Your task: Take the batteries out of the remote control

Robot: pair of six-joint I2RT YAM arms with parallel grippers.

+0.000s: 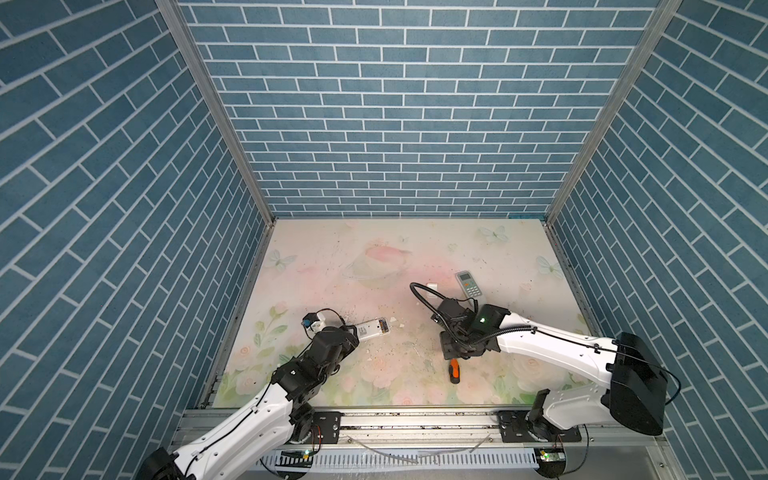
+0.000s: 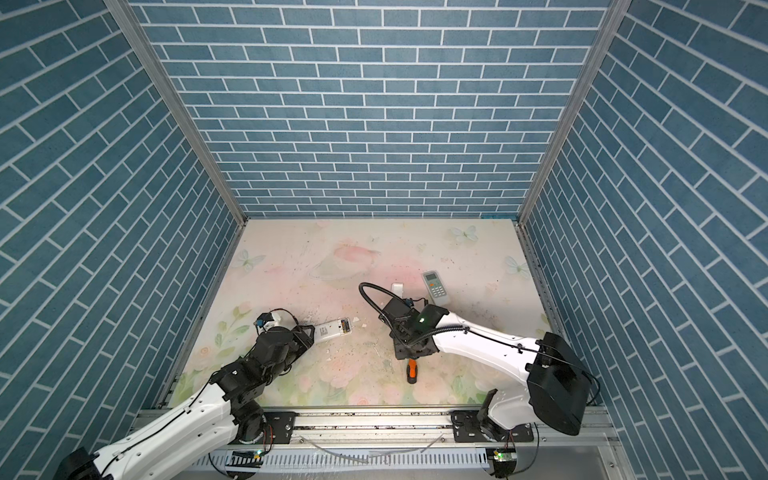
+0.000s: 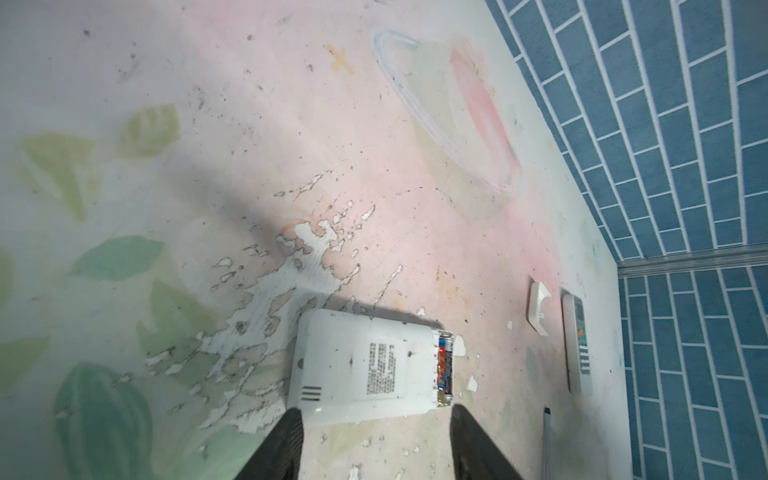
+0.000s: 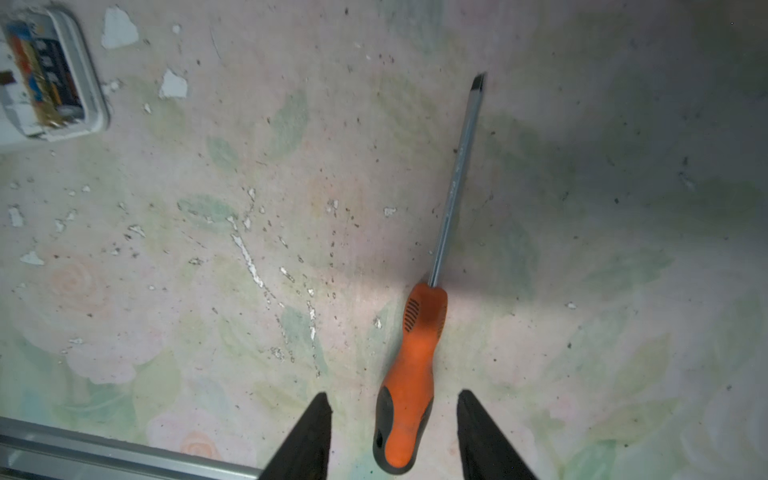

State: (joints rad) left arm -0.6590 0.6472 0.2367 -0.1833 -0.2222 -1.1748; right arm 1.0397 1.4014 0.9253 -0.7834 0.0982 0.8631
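front rail (image 1: 415, 419) carries both arm bases, along the table's (image 1: 374, 257) front edge.

item 1, screwdriver (image 4: 415, 361): orange handle, lying flat on the table near the front edge, right of the middle. the handle end points to the front edge. in both top views the arm above hides the shaft (image 2: 411, 370).

item 2, right claw (image 4: 394, 395): it hovers over the screwdriver's handle. its jaws are spread, with a gap to the handle on either side. it grips nothing.

item 3, remote control (image 3: 361, 365): white, lying back-up on the table, left of the middle and nearer the front edge than the far one (image 1: 372, 329). the compartment at its end toward the right edge stands uncovered.

item 4, batteries (image 3: 444, 365): seated in that open compartment, lying across the remote's width (image 4: 45, 79). an orange-and-blue label shows on one and a dark one lies beside it. the exact count cannot be told.

item 5, left claw (image 3: 374, 411): jaws spread, with one fingertip at each corner of the remote's near long side. whether the fingertips touch the casing cannot be told. no grip is seen.

item 6, second remote (image 1: 469, 284): grey, buttons up, toward the right edge at mid depth. a small white cover (image 1: 433, 286) lies just beside it on the side toward the left edge.

item 7: the table's floral surface is chipped and flaked around the white remote.
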